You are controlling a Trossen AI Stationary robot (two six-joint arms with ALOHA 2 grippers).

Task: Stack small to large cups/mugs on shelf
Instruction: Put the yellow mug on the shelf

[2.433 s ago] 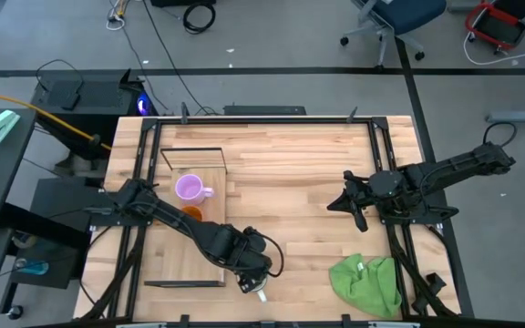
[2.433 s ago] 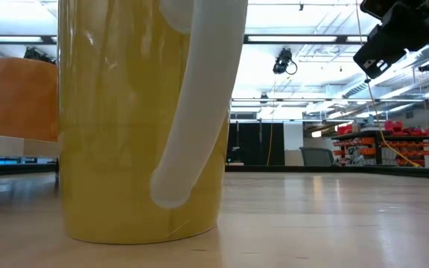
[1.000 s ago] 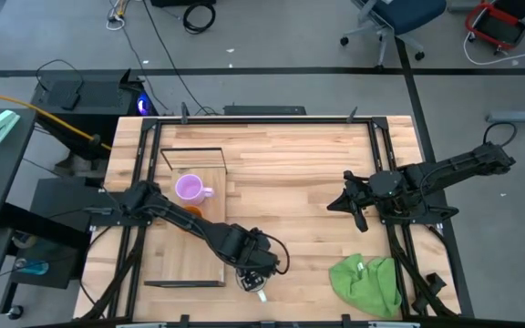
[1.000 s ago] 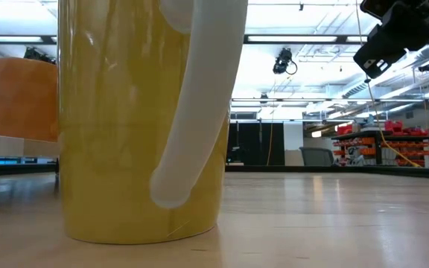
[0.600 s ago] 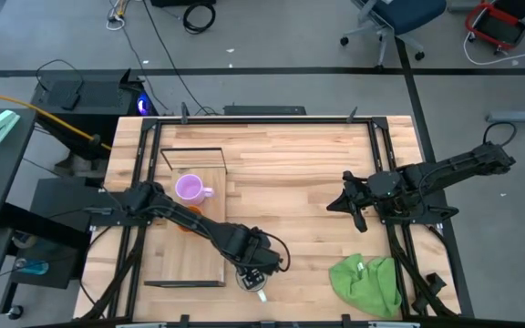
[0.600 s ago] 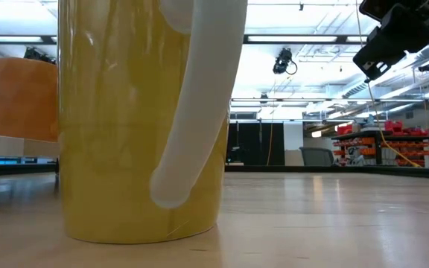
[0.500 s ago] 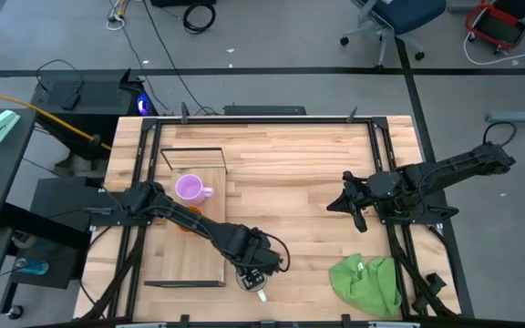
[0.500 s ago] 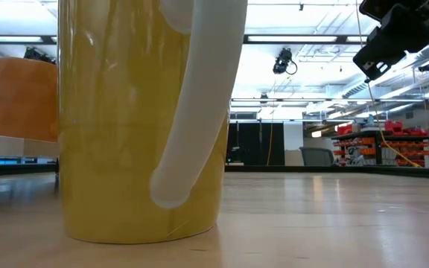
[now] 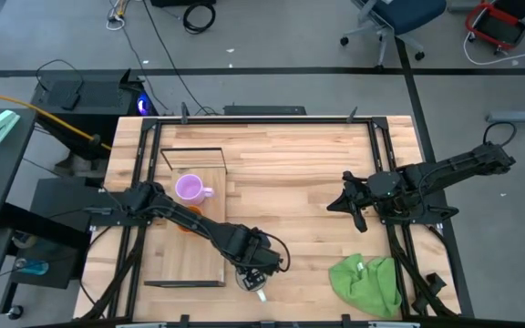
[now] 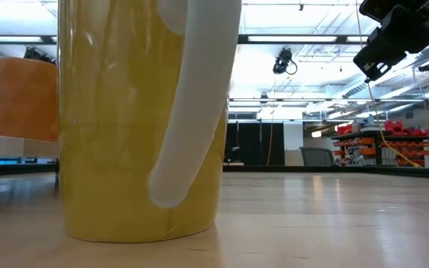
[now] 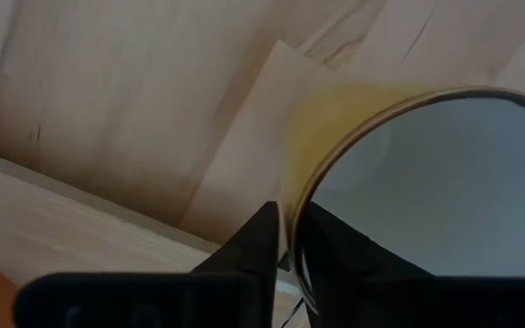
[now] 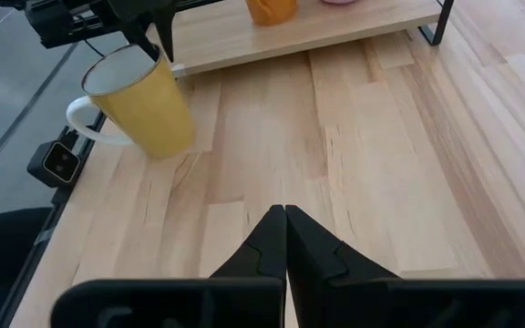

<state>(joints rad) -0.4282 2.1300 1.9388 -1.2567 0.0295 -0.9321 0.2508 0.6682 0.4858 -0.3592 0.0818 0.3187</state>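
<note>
The larger mug (image 12: 139,100) is yellow outside and white inside, with a white handle (image 12: 85,123). It stands near the table's front edge and fills the low view (image 10: 140,119). My left gripper (image 9: 255,266) is shut on its rim. The light purple mug (image 9: 190,189) and the orange mug (image 9: 188,217), partly hidden by my left arm, stand on the light-wood shelf (image 9: 199,251). The orange mug also shows in the low view (image 10: 21,97). My right gripper (image 9: 344,202) is shut and empty above the table's right half. My left gripper holds the yellow mug by its rim (image 11: 292,214), on the side away from the handle. One finger (image 11: 340,251) is inside the mug and one (image 11: 261,239) is outside. The fingers come from above, pointing down. The mug's base is on the table.
A green cloth (image 9: 367,282) lies at the table's front right. The shelf has black wire frames at its ends (image 9: 190,150). Bare tabletop (image 12: 354,164) lies between the mug and my right gripper.
In the low view the yellow mug's handle and near wall have shifted a little to the picture's left, while its base stays on the table. My right arm has kept still.
</note>
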